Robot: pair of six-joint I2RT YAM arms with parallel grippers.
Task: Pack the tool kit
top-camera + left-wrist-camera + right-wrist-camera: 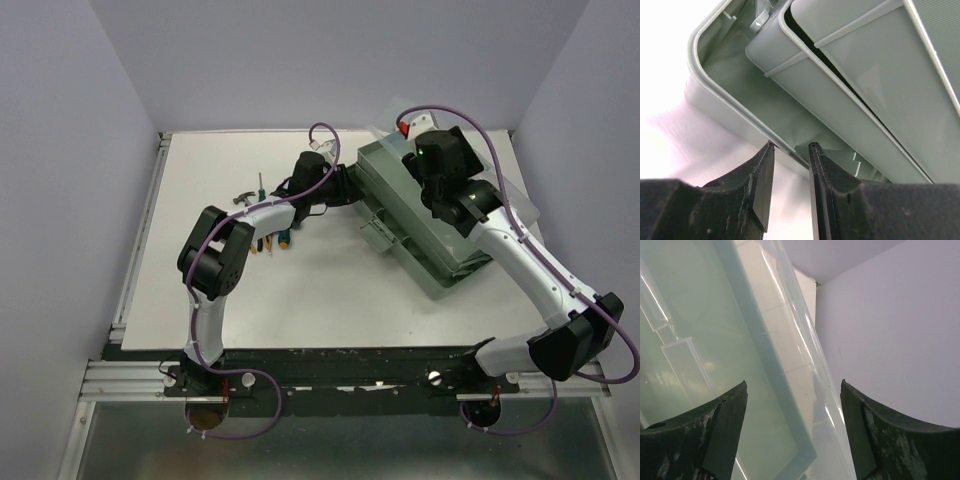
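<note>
The grey-green toolbox [425,225] lies open at the right of the table, its translucent lid [520,195] folded out to the far right. My left gripper [345,186] is at the box's left end. In the left wrist view its jaws [791,145] stand a narrow gap apart with the box rim [715,90] between their tips, and the inner trays [855,65] show beyond. My right gripper [440,165] hovers over the box's far side. It is wide open [793,385] with the lid's edge [805,355] in the gap, apart from both fingers.
A small hammer [243,198] and several screwdrivers [278,238] lie on the white table left of the box, under my left forearm. A red-and-white bracket [406,127] sits on my right wrist. Walls close in the back and right.
</note>
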